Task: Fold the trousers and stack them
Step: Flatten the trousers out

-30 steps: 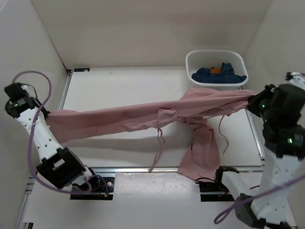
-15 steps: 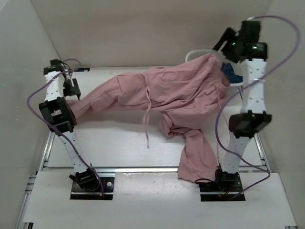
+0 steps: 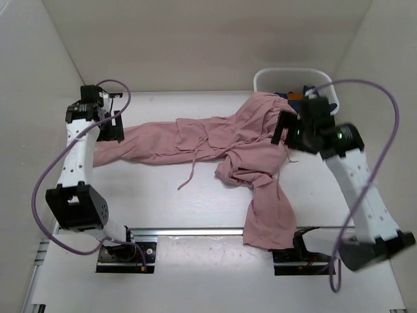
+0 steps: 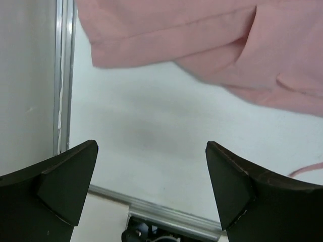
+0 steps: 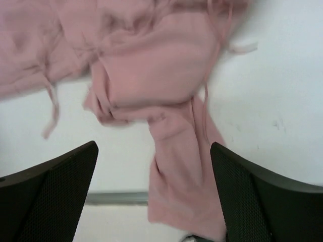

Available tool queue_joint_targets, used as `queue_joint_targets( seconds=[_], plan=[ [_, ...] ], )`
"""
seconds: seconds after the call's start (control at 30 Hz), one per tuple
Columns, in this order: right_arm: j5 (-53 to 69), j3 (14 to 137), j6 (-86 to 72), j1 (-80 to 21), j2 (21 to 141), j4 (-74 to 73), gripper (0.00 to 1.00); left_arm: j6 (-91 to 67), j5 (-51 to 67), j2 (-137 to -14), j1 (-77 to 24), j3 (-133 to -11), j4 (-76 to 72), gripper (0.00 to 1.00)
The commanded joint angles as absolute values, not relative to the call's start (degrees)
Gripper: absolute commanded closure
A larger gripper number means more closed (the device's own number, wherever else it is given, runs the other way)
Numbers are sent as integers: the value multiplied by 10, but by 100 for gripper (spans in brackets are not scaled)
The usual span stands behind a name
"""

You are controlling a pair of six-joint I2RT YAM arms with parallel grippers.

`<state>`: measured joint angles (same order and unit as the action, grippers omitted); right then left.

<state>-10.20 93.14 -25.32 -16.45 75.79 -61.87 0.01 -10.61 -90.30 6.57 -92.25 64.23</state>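
Note:
The dusty-pink trousers (image 3: 215, 134) lie crumpled across the middle of the table. One leg runs left, the waist bunches near the basket, and the other leg (image 3: 267, 215) trails over the front rail. A drawstring (image 3: 189, 176) dangles toward me. My left gripper (image 3: 112, 128) hovers open at the end of the left leg, holding nothing. In the left wrist view, the left gripper (image 4: 151, 151) is over bare table, and the trousers (image 4: 202, 40) are beyond the tips. My right gripper (image 3: 284, 129) is open above the waist. In the right wrist view, the right gripper (image 5: 154, 151) has the trousers (image 5: 151, 70) below it.
A white basket (image 3: 287, 70) stands at the back right with a dark navy garment (image 3: 281, 96) in it, partly behind the right arm. A metal rail (image 3: 195, 231) runs along the table's front edge, another rail (image 4: 63, 75) along the left edge. Walls enclose three sides.
Both grippers opened and let go of the trousers, which had been stretched between them and now lie slack on the table. Both arms swung inward, and the right one lowered.

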Motion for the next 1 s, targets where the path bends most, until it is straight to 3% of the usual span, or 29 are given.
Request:
queue_joint_targets(
  seconds=[0.0,0.13,0.2,0.37,0.4,0.43,0.53,0.57,0.6,0.67,0.77,0.8,0.9,0.93,0.97],
  plan=[
    [-171,758,-340,-259,714,-671,4,0,-115,-851,62,-859,653,0],
    [-109,524,-445,-438,701,-597,6,0,-110,-788,62,-778,658,0],
    [-98,492,-485,-526,741,-553,6,0,-110,-766,62,-758,664,0],
    [-84,474,-480,-605,873,-489,8,0,-110,-741,62,-710,670,0],
    [-84,474,-480,-605,888,-479,13,0,-110,-741,62,-705,670,0],
    [-84,474,-480,-605,913,-471,32,0,-110,-735,62,-705,670,0],
    [-67,497,-432,-605,952,-446,66,0,-110,-715,62,-688,675,0],
    [-67,543,-418,-605,960,-446,97,0,-110,-715,62,-681,675,0],
    [-79,573,-403,-610,968,-466,100,0,-110,-707,62,-674,675,0],
    [-79,645,-348,-610,999,-478,100,0,-110,-699,68,-668,675,0],
    [-50,868,-279,-610,1071,-518,100,0,-121,-686,75,-668,681,0],
    [-50,1020,-261,-615,1097,-538,100,0,-121,-686,84,-677,686,0],
    [22,1273,-212,-615,1238,-621,100,0,-145,-675,112,-708,692,0],
    [52,1428,-207,-610,1317,-647,100,0,-165,-675,119,-724,686,0],
    [85,1481,-207,-601,1347,-648,100,0,-174,-675,128,-732,681,0]
  ],
)
